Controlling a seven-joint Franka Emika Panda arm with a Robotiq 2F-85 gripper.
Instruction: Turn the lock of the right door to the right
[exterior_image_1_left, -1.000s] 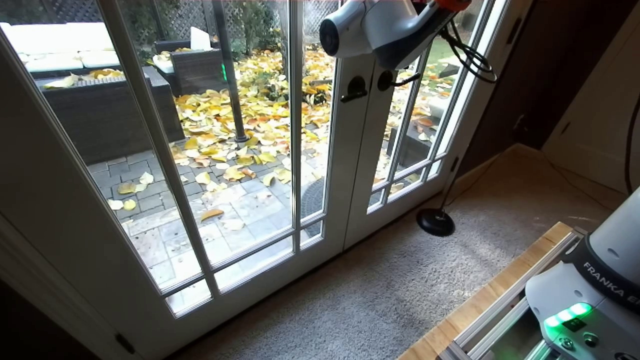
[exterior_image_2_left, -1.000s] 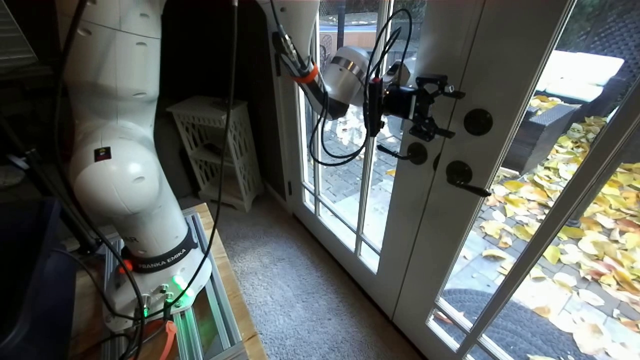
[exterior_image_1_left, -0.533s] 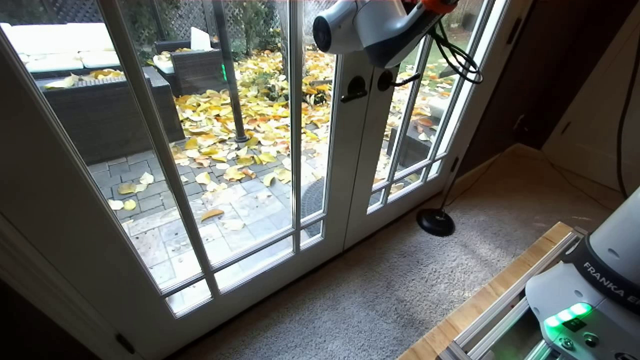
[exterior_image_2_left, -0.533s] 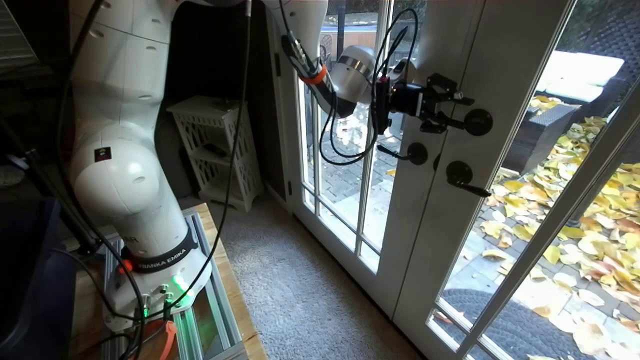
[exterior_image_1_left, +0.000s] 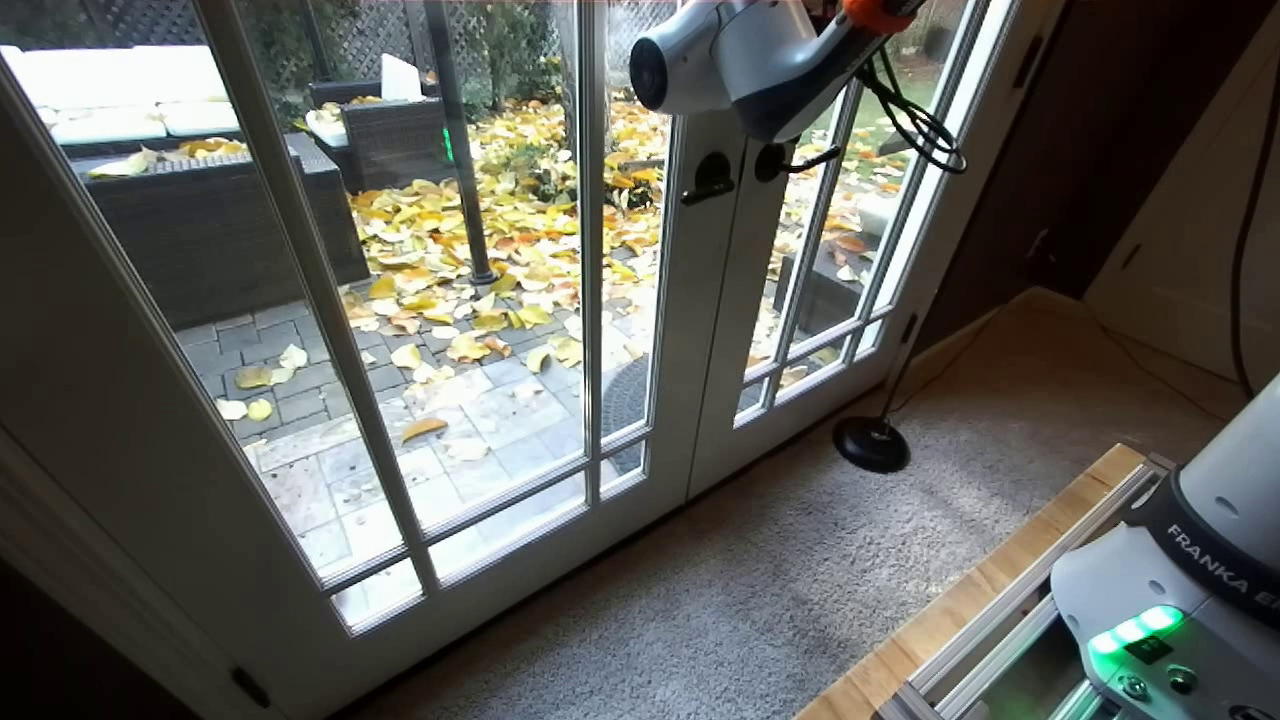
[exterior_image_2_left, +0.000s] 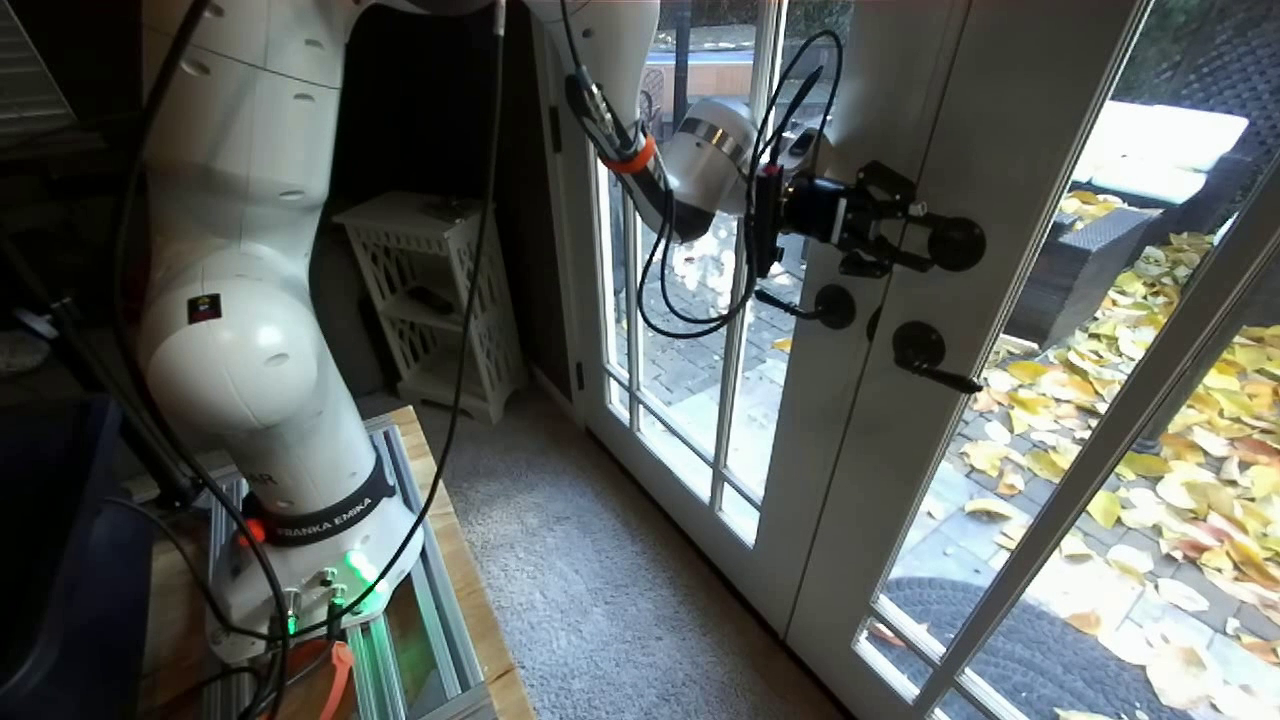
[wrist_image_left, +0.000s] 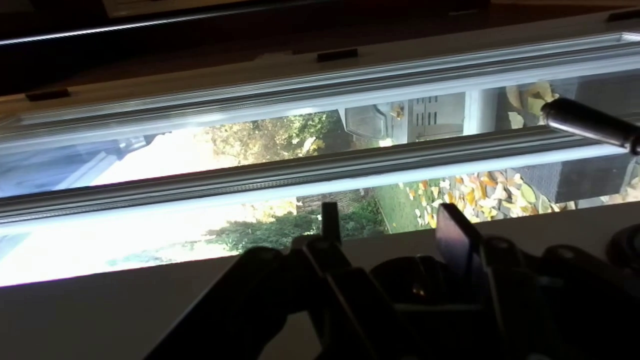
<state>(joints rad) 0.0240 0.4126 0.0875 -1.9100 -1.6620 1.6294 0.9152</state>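
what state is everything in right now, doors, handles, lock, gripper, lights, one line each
Right door: closed
Left door: closed
Lock: turned or not, cannot tell
Gripper: open, at the lock; contact unclear
Right lever handle: roughly level
Left lever handle: roughly level
Robot base lights: lit green

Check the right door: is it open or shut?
Shut: in both exterior views, the right door and left door meet along a thin seam, with no daylight showing through.
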